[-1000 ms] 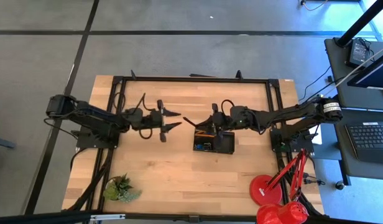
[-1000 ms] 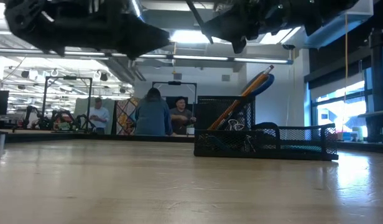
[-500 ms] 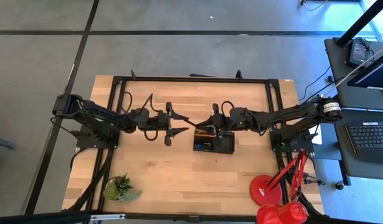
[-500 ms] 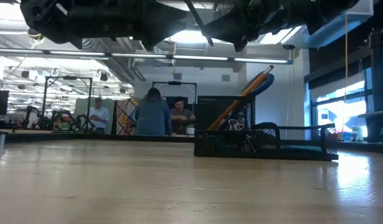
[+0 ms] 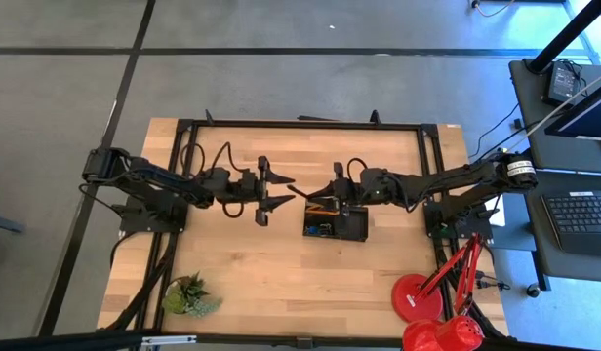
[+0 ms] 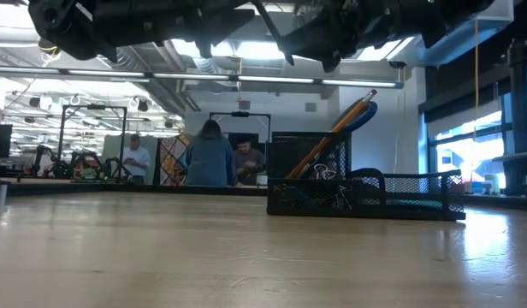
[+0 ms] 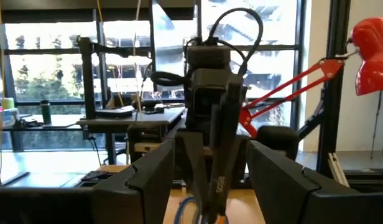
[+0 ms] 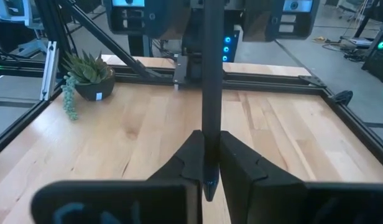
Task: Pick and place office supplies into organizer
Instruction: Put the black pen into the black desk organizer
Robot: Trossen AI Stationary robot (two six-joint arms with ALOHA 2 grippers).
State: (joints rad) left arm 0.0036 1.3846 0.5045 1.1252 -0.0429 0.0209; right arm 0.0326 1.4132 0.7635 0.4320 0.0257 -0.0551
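At the frame's centre, the right gripper (image 5: 330, 187) pinches a black pen (image 5: 307, 194) over the organizer (image 5: 354, 227), angled for handover to the partly open left gripper (image 5: 278, 190) facing it.

The high view looks straight down on the whole table (image 5: 281, 263), both arms meeting mid-table. The low view sits at tabletop level, facing the organizer (image 6: 366, 197) under the arms. Each wrist view looks past its own fingers toward the opposite arm; the right wrist view also shows the plant (image 8: 86, 74).
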